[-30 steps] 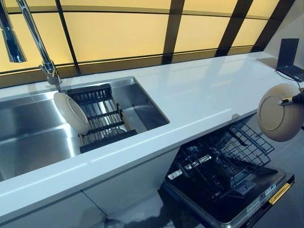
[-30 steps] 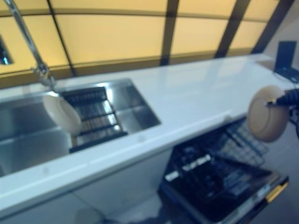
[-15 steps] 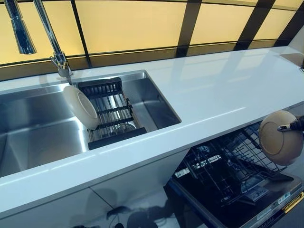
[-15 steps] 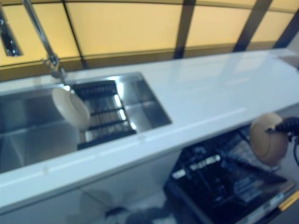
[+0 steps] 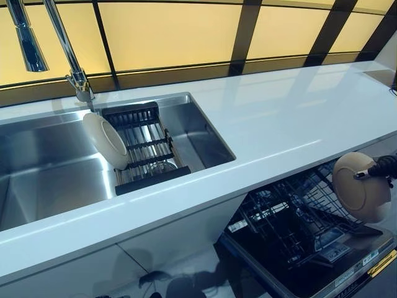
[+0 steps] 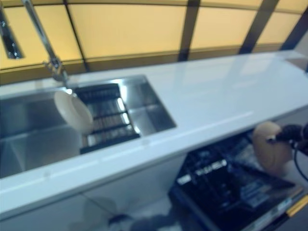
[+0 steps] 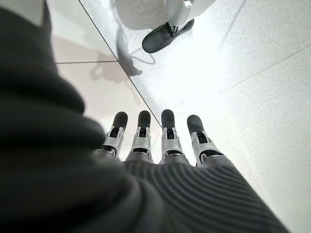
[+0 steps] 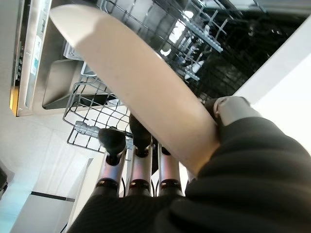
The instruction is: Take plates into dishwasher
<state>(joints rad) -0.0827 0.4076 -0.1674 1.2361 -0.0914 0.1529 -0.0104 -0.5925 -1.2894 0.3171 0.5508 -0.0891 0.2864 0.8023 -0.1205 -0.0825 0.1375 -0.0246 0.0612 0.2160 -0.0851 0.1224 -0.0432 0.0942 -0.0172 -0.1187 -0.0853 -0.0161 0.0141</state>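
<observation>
A cream plate (image 5: 361, 187), round, smooth and matte, with a shallow raised foot ring on its underside, is held on edge in the right hand (image 5: 384, 166) above the open dishwasher's wire rack (image 5: 298, 208), near the rack's right end and clear of the tines. In the right wrist view the plate's (image 8: 141, 102) rim is seen pinched between the thumb on one face and the silver, dark-tipped fingers (image 8: 112, 145) laid along the other. A second plate (image 5: 106, 140) of the same pale, glossy ceramic is leaned upright in the black slatted drying rack (image 5: 144, 149), which is set inside the brushed stainless-steel sink (image 5: 49, 180), towards the sink's right half. A chrome faucet (image 5: 69, 59) is mounted at the sink's back edge. The sink is sunk into a glossy white countertop (image 5: 279, 121), and the dishwasher is placed below the countertop's front edge, its door (image 5: 322, 273) dropped flat. The left hand (image 7: 160, 145) is shown in its own wrist view, with fingers straight and holding nothing, over a speckled pale floor (image 7: 243, 73).
</observation>
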